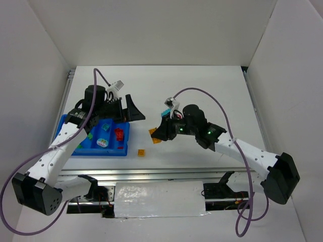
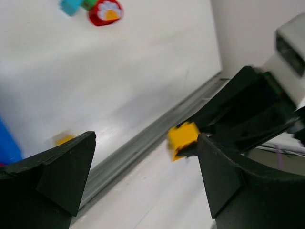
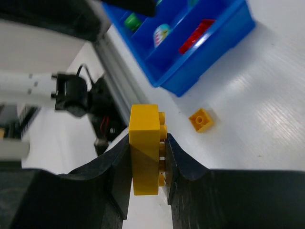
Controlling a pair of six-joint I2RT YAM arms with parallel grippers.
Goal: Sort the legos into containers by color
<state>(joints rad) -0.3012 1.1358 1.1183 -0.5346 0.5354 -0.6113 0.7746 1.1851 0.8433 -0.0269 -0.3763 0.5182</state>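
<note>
white table boxed in by white walls. the left arm hides much of the blue tray. right gripper pinches a yellow studded brick upright between its fingers; an orange brick lies just beyond its tips. left gripper gapes wide, empty.
</note>
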